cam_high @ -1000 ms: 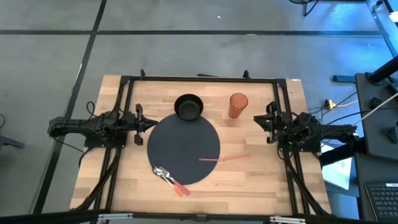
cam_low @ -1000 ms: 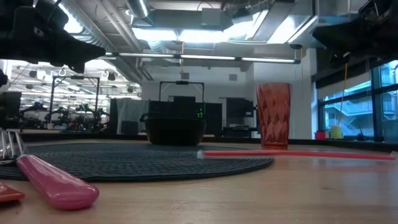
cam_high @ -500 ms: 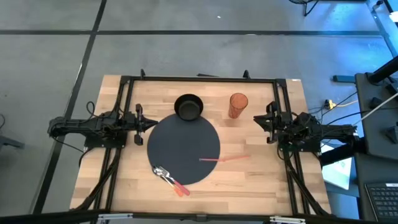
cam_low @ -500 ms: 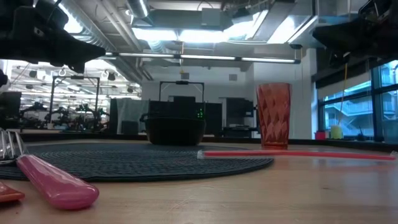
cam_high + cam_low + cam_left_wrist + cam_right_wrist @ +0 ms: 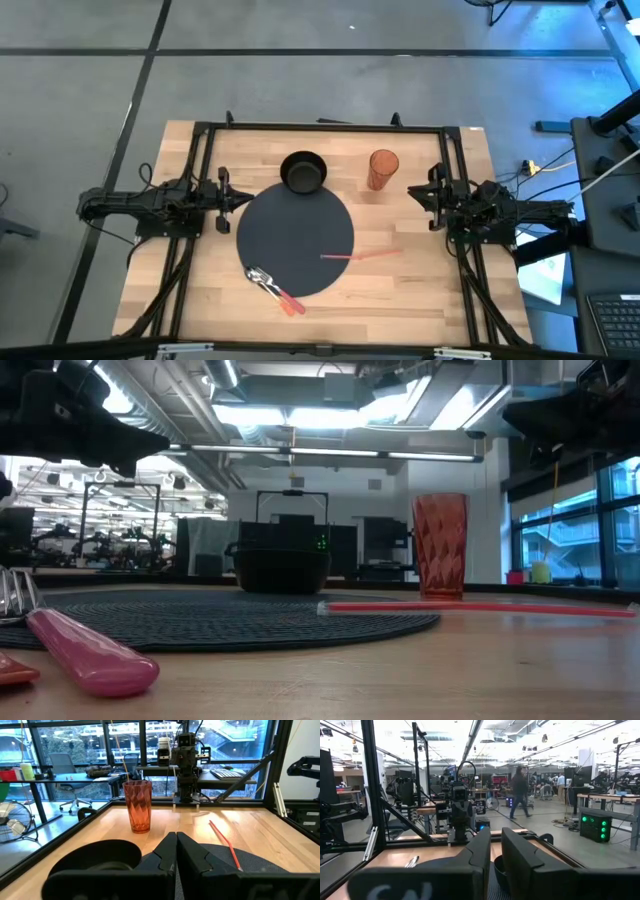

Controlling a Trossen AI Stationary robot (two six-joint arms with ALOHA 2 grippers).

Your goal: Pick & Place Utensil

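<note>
Two utensils with pink handles [image 5: 276,289], metal heads overlapping the round dark woven placemat [image 5: 296,240], at the mat's seven o'clock edge near the front of the light wooden table [image 5: 420,300]. Long axis from ten o'clock at the heads to four o'clock at the handle tips. From the left gripper [image 5: 244,201], clenched on nothing at the mat's ten o'clock rim: toward five o'clock, fairly near. From the right gripper [image 5: 413,194], nearly clenched with a thin gap and grasping nothing: toward eight o'clock, across the whole mat, well apart. Probably a left-arm reach, jaws set across that slanted axis. Elsewhere: thin red straw [image 5: 361,255] at the mat's four o'clock edge, black bowl [image 5: 303,171] at twelve, ribbed amber tumbler [image 5: 383,168] at one.
</note>
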